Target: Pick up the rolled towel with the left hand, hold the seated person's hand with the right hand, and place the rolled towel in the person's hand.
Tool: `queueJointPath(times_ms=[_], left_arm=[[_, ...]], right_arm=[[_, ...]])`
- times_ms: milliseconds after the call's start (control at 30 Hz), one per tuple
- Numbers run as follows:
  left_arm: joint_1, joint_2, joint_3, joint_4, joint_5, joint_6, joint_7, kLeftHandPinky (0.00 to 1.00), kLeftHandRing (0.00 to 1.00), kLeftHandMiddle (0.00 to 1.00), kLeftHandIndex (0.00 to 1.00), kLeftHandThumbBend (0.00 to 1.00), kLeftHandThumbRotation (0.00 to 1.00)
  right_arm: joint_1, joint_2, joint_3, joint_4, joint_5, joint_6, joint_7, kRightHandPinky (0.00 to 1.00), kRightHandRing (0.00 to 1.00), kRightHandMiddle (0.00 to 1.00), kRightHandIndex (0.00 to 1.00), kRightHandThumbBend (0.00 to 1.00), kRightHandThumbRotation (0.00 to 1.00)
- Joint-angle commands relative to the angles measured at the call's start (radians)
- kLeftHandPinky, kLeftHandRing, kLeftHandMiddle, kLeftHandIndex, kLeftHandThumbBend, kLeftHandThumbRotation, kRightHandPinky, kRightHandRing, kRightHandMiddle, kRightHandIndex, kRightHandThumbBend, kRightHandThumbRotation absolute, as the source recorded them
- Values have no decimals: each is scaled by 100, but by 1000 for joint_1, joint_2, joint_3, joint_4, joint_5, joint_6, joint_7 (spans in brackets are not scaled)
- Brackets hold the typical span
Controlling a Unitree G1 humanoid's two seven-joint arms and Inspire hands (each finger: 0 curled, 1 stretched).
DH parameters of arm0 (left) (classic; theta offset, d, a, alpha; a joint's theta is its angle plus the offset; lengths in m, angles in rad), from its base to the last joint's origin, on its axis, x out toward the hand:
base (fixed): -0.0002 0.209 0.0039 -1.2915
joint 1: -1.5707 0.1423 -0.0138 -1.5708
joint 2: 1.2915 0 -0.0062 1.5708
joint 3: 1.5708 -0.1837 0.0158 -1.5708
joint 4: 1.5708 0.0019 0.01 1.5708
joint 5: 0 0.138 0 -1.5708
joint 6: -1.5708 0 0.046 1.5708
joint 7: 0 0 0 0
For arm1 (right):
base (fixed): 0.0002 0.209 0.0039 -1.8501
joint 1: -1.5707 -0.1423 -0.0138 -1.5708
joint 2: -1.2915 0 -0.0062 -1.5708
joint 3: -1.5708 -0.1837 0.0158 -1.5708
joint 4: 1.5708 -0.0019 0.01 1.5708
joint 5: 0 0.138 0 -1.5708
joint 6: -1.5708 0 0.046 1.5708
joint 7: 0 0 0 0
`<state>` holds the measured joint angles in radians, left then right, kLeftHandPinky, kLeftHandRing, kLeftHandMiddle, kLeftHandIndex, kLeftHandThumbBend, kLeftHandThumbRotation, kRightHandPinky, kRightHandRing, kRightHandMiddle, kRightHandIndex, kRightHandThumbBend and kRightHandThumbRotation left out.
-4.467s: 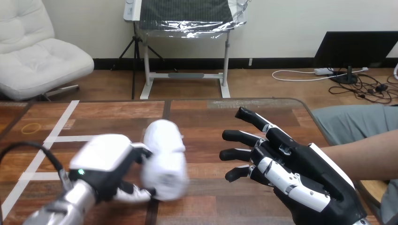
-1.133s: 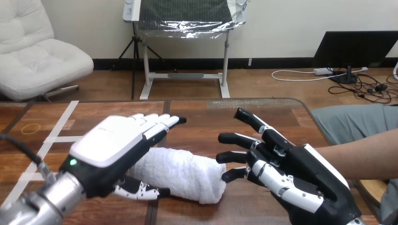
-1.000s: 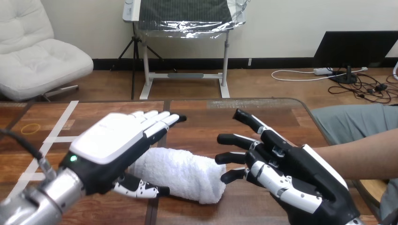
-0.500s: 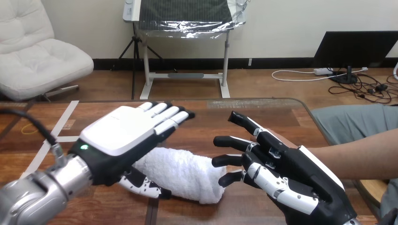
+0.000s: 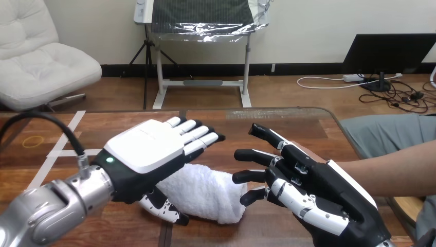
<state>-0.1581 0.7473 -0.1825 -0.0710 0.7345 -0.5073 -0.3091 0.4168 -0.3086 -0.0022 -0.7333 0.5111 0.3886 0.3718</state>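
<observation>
The rolled white towel lies on its side on the wooden table, between my two hands. My left hand hovers over the towel's left part, open, with straight fingers pointing to the right; its thumb reaches down along the towel's near side. My right hand is open with fingers spread toward the towel, the lowest fingertip close to the towel's right end. The person's forearm comes in from the right. The person's hand lies under my right hand, mostly hidden, with a fingertip showing past it.
White tape lines and a thin yellow ring mark the table's left part. The table's far edge runs across the middle of the view, rounding off at the right near the person.
4.5 s ago my left hand held the towel upright; now the towel lies flat and the hand is open above it. Over the last second that hand rose and shifted right.
</observation>
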Motion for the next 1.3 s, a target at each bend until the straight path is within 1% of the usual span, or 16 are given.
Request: queueJointPath(times_ms=[0,300,533,833,1033,1267], left_arm=[[-90,-5,-15,37,9,9,-10,100,99,99,98,93,33],[-126,-25,-48,71,12,16,-42,98,95,95,93,92,32],[-148,-37,-74,98,25,22,-59,96,93,93,91,91,30],[-176,-52,-112,169,36,13,-50,92,90,91,89,92,27],[-196,-63,-135,222,55,11,-34,89,87,89,86,92,27],[-214,-84,-154,284,80,39,-22,86,85,87,84,92,26]], right_arm=[[-43,15,3,-6,-2,-30,-4,56,72,82,94,5,0],[-42,17,5,-14,-5,-26,-13,58,74,82,94,5,0],[-42,19,7,-16,-10,-33,-14,58,73,82,94,6,0],[-45,20,8,-26,-6,-26,-19,57,72,81,95,5,0],[-44,20,9,-28,-8,-32,-18,57,72,82,95,4,0],[-42,22,8,-30,-4,-34,-17,56,72,82,94,4,0]])
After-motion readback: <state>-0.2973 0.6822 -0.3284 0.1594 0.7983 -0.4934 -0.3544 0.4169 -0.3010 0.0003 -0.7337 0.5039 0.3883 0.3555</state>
